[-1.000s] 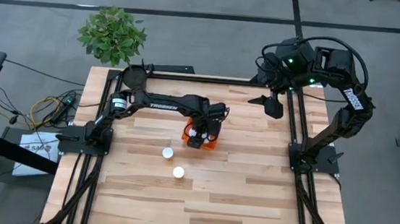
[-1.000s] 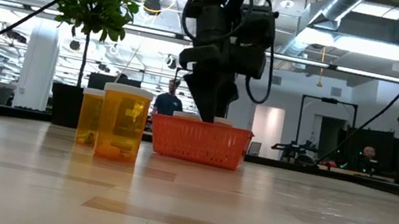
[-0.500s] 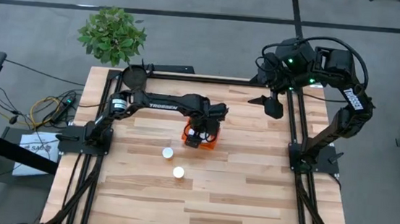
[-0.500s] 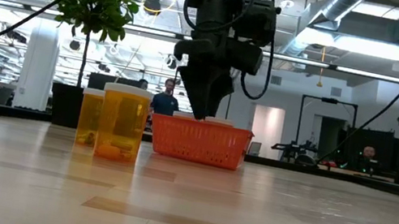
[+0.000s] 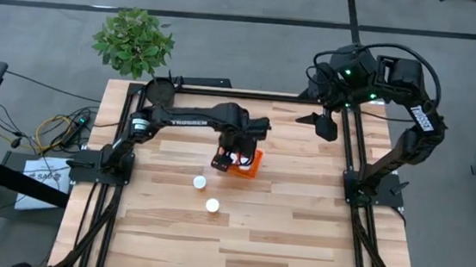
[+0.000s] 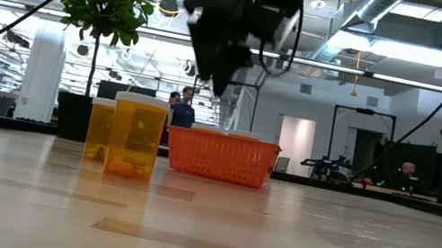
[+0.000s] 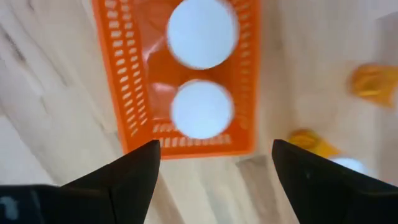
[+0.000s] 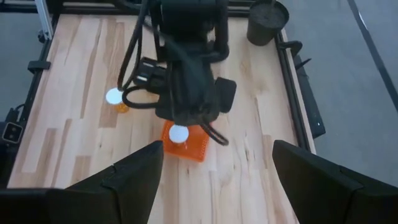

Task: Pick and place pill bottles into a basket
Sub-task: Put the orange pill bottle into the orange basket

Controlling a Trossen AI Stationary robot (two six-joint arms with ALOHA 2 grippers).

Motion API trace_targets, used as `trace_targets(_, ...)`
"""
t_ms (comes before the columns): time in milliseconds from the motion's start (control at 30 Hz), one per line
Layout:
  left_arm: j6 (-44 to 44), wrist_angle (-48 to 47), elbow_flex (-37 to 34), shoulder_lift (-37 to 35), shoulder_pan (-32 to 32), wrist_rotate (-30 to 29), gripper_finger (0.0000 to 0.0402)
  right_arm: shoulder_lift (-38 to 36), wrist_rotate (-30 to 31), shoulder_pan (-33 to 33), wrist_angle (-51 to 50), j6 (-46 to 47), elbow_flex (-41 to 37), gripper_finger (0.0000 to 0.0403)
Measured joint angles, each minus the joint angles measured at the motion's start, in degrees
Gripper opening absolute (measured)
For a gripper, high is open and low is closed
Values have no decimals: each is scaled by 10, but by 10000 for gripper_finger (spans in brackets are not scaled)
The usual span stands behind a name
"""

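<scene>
The orange basket (image 5: 251, 163) stands on the table's middle and holds two white-capped pill bottles (image 7: 202, 31) (image 7: 201, 109), upright on its floor. Two more pill bottles (image 5: 201, 182) (image 5: 212, 205) stand upright on the table nearer the front edge; the low view shows their amber bodies (image 6: 137, 137) (image 6: 99, 128). My left gripper (image 7: 214, 146) hovers open and empty above the basket's near-left end (image 5: 226, 157), fingers pointing down. My right gripper (image 5: 318, 123) waits open and empty above the table's far right.
A dark plant pot (image 5: 159, 92) sits at the table's far left corner, with a leafy plant (image 5: 134, 42) beyond it. Black frame rails (image 5: 352, 161) run along the table's sides. Bare wood (image 5: 298, 234) lies toward the near right.
My left gripper has risen out of the basket and shifted a little toward the table's left edge. The bottles in the basket and the two on the table have stayed where they were.
</scene>
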Motion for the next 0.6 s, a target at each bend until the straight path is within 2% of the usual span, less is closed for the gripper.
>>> trace_targets(233,-31,-63,17,-63,15,62,298,-14,1,-3,0,23,0,297)
trace_targets(367,-77,-39,-7,-129,31,115,298,-29,1,-7,0,30,0,297)
trace_targets(600,-182,70,-98,-253,30,98,298,-36,0,-7,0,40,0,297)
